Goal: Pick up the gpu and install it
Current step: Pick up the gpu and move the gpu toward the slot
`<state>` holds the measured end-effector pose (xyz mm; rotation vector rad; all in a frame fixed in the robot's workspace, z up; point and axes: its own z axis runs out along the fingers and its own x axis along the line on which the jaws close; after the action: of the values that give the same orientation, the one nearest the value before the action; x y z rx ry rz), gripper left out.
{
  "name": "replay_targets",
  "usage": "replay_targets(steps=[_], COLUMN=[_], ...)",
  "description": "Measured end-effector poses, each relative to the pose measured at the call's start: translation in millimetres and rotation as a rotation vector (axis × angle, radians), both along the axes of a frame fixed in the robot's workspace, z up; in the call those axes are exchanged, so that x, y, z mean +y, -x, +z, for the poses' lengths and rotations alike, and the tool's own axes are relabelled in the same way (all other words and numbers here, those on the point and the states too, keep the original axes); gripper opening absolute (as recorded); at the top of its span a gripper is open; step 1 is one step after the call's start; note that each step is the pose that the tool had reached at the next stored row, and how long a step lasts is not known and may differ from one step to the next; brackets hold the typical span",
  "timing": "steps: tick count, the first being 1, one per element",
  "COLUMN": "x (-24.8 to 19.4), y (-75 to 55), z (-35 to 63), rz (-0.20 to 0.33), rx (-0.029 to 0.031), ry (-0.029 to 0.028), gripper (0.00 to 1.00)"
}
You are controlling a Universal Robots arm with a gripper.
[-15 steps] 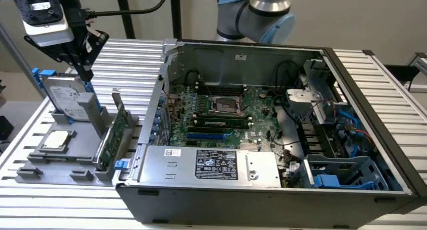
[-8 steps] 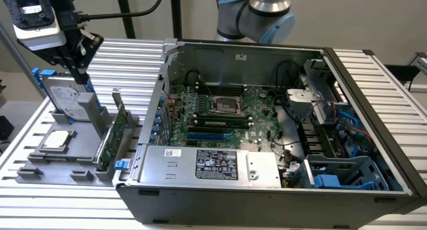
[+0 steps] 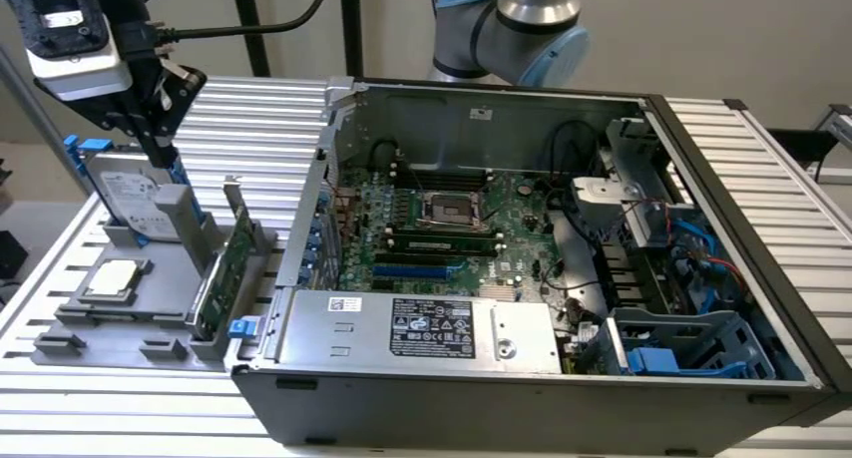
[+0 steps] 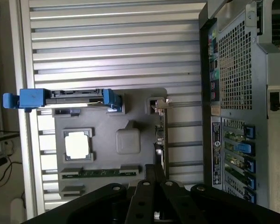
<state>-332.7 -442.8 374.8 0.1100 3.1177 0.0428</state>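
The gpu (image 3: 226, 266) is a green card standing on edge in a slot of the grey holder (image 3: 127, 323), beside the open computer case (image 3: 533, 378). In the wrist view the gpu (image 4: 160, 133) shows edge-on, with its silver bracket (image 4: 157, 103) at one end. My gripper (image 3: 163, 147) hangs above the holder's far side, close to the hard drive and up and away from the gpu. In the wrist view my gripper (image 4: 154, 176) is shut with nothing in it, lined up roughly over the card's near end.
A silver hard drive with blue rails (image 3: 127, 191) stands in the holder, and a square CPU chip (image 3: 112, 278) lies flat in it. Inside the case are the motherboard (image 3: 440, 238), a power supply (image 3: 419, 330) and cables. The case's rear panel (image 4: 238, 93) rises beside the holder.
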Motion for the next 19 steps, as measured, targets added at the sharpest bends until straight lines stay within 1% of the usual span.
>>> replay_targets(steps=[4, 5, 6, 7, 8, 9, 10, 11, 13, 15, 16, 17, 19], x=[0.0, 0.0, 0.0, 0.0, 0.0, 0.0, 0.0, 0.0, 0.0, 0.0, 0.0, -0.1, -0.8], y=[0.0, 0.0, 0.0, 0.0, 0.0, 0.0, 0.0, 0.0, 0.1, 0.1, 0.1, 0.1, 0.1], z=[0.0, 0.0, 0.0, 0.0, 0.0, 0.0, 0.0, 0.0, 0.0, -0.3, -0.9, -2.2, -5.6], rz=[0.000, 0.000, 0.000, 0.000, 0.000, 0.000, 0.000, 0.000, 0.000, 0.000, 0.000, 0.000, 0.000], rx=[0.0000, 0.0000, 0.0000, 0.0000, 0.0000, 0.0000, 0.0000, 0.0000, 0.0008, 0.0017, 0.0016, 0.0016, 0.0017], ry=[0.0000, 0.0000, 0.0000, 0.0000, 0.0000, 0.0000, 0.0000, 0.0000, 0.0001, 0.0009, 0.0027, 0.0044, 0.0049], gripper=[0.11, 0.12, 0.18, 0.18, 0.30, 0.30, 0.36, 0.36, 0.48, 0.48, 0.54, 0.54, 0.54])
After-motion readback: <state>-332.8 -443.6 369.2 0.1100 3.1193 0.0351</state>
